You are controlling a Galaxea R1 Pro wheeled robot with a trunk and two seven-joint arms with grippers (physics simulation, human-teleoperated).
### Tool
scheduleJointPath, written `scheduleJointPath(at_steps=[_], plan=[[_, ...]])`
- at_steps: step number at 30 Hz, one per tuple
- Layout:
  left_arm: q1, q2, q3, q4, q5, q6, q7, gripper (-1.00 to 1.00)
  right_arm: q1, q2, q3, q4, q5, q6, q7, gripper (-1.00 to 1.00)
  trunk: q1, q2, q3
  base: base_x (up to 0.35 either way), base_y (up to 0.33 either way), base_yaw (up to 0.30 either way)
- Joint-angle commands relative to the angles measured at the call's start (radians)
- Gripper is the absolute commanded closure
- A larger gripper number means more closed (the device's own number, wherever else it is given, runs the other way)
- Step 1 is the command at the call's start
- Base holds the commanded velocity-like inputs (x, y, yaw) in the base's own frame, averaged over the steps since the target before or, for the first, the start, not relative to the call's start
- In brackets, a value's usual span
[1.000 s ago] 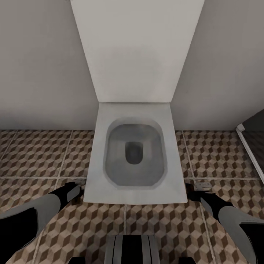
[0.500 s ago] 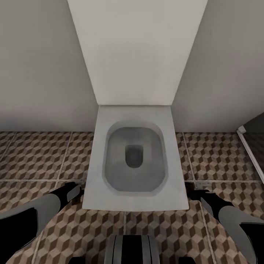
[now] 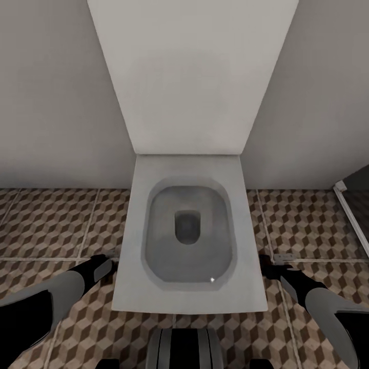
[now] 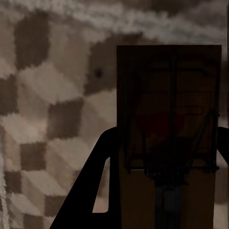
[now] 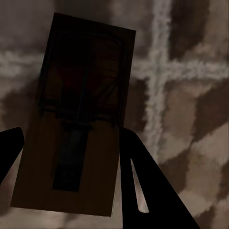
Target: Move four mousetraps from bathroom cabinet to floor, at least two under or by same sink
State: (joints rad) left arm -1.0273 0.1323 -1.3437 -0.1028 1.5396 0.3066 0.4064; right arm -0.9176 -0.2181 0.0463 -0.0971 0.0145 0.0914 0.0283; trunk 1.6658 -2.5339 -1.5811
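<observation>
**Both grippers carry a mousetrap in front of the toilet**

In the left wrist view, the left gripper [image 4: 164, 191] is clamped on a mousetrap [image 4: 169, 119], its dark fingers [image 4: 90, 186] pressed against the long edges of the flat wooden rectangle. The trap's dark wire bar and a faint red mark show on its upper half, all in deep shadow. Behind it lies the bathroom floor [image 4: 43, 105], its brown and beige cube pattern blurred.

In the right wrist view, the right gripper [image 5: 71, 167] likewise grips a second mousetrap [image 5: 78, 119], which sits tilted between its black fingers [image 5: 148, 186]. The wire spring and bar cross the trap's middle. Pale grout lines of the tiled floor form a cross beside it.

In the head view, the left gripper [image 3: 105, 264] hangs low at the left front corner of a white toilet [image 3: 189, 302], and the right gripper [image 3: 269, 266] hangs at the right front corner. A small tan piece just beside the right fingertips may be the trap, but it is too small to tell. The toilet's lid [image 3: 189, 77] stands raised against a pale grey wall [image 3: 56, 102], with the bowl open. Cube-patterned tiles spread on both sides of the toilet. A dark panel with a white edge [image 3: 353, 205] stands at the far right. The robot's dark trunk [image 3: 184, 348] shows at the bottom centre.
</observation>
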Motion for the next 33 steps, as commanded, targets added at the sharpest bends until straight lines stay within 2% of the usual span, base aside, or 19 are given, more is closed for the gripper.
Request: scheduleJointPath(at_steps=[1,4,7,10,12,20,33], plan=[[0.000,0.001,-0.006,-0.004,0.004,0.001,0.009,1.00,0.000,0.000,0.006,-0.002,0.000,0.006,0.002,1.00,0.000,0.000,-0.001,0.004,0.000,0.000],[0.000,-0.003,-0.008,-0.005,0.003,-0.009,0.008,1.00,0.001,0.004,0.006,0.009,-0.003,0.008,-0.022,1.00,0.000,0.000,-0.001,0.002,0.000,0.000],[0.000,-0.006,-0.009,-0.003,0.002,-0.011,0.008,1.00,0.002,0.007,0.006,0.023,-0.005,0.010,-0.140,1.00,0.000,0.000,-0.001,0.000,0.000,0.000],[0.000,-0.005,-0.009,-0.001,0.002,-0.012,0.008,1.00,0.003,0.009,0.006,0.031,-0.004,0.010,-0.208,1.00,0.000,0.000,-0.001,0.000,0.000,0.000],[0.000,-0.003,-0.009,0.000,0.002,-0.012,0.008,1.00,0.003,0.011,0.006,0.034,-0.004,0.011,-0.228,1.00,0.000,0.000,-0.001,0.000,0.000,0.000],[0.000,-0.004,-0.009,0.000,0.001,-0.011,0.008,1.00,0.003,0.012,0.007,0.072,-0.003,0.015,-0.241,1.00,0.000,0.000,-0.001,0.000,0.000,0.000],[0.000,-0.001,-0.008,0.000,0.002,-0.011,0.008,1.00,0.003,0.014,0.007,0.073,0.001,0.003,-0.239,1.00,0.000,0.000,-0.001,0.000,0.000,0.000]])
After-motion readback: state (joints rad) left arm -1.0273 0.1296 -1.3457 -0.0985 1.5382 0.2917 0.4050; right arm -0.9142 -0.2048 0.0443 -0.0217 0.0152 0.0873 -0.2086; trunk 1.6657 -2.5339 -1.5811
